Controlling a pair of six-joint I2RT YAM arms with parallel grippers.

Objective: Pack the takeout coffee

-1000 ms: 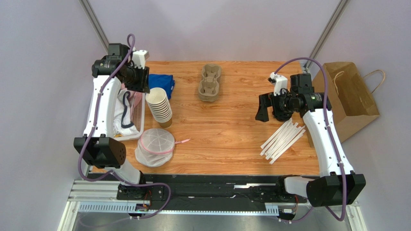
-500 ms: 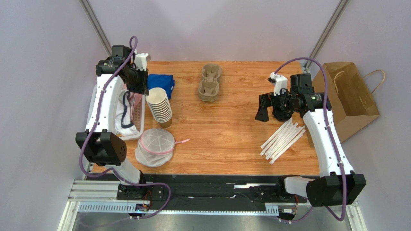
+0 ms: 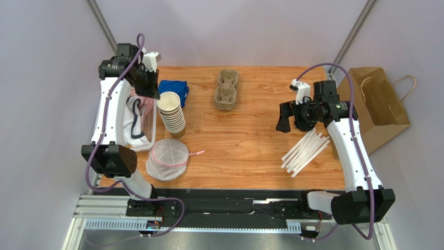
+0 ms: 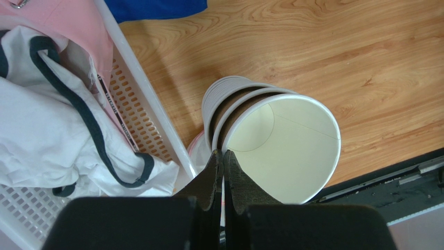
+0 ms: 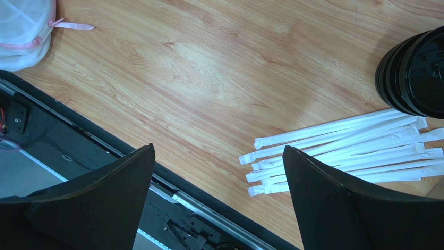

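Note:
The takeout coffee things are in view. A stack of lidless paper cups [image 3: 173, 115] stands left of centre on the wooden table [image 3: 245, 135]. My left gripper [image 3: 155, 92] hangs over the stack's left edge. In the left wrist view that gripper [image 4: 223, 152] is shut, pinching the rim of the top cup [image 4: 284, 151], which sits slightly proud of the cups beneath. My right gripper [image 3: 291, 120] hovers on the right side of the table. It [image 5: 219, 147] stands wide open with nothing between its fingers.
A white basket [image 3: 149, 130] of clothes lies at the left edge, with a blue cloth [image 3: 174, 87] behind the cups and a mesh bag [image 3: 168, 159] in front. A pulp cup carrier [image 3: 227, 89] lies at the back. Wrapped straws [image 3: 306, 151], black lids [image 5: 414, 73] and a paper bag [image 3: 380, 104] are on the right.
The left gripper's jaws have closed onto the top cup's rim, and that arm has shifted slightly. The right arm has not moved.

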